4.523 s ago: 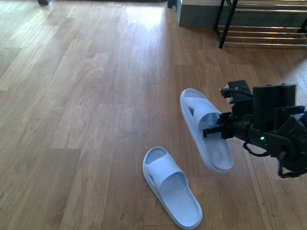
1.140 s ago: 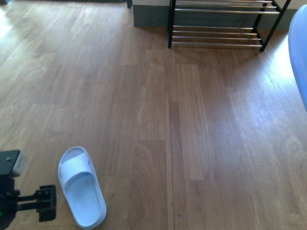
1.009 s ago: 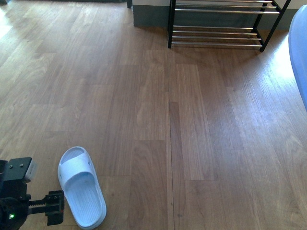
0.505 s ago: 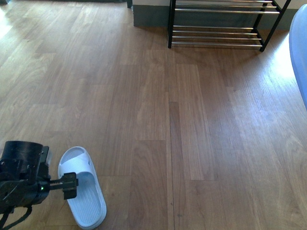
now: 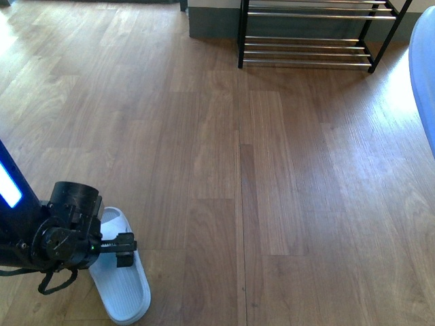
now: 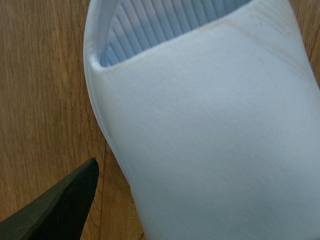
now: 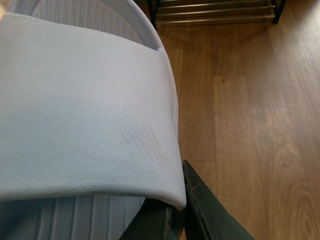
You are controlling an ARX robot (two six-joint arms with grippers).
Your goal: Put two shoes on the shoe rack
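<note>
A pale blue sandal on the floor [image 5: 121, 288] is seen at the near left of the front view. It lies flat on the wooden floor [image 5: 272, 170], sole down, with its strap end further from the robot. The left claw [image 5: 126, 248] is held low, right over this sandal's strap.

In the left wrist view the picture is mostly filled by the strap [image 6: 210, 140], and the ribbed inside [image 6: 165, 25] can be seen under it. One dark finger [image 6: 60, 210] is seen far out to the side, just beside the sandal's edge but apart from it, with bare floor in between. The other finger is hidden. The left claw is spread wide and nothing is held in it.

A second sandal [image 5: 425, 81] is seen as a pale blue strip at the right edge of the front view, lifted off the floor. It is gripped by the right claw [image 7: 175, 205]. In the right wrist view the dark fingers [image 7: 205, 215] are pressed tight on the edge of its wide strap.

The shoe rack [image 5: 309, 34] is seen at the far side of the floor, with black side frames and shiny bars. Both sandals are well apart from it.
</note>
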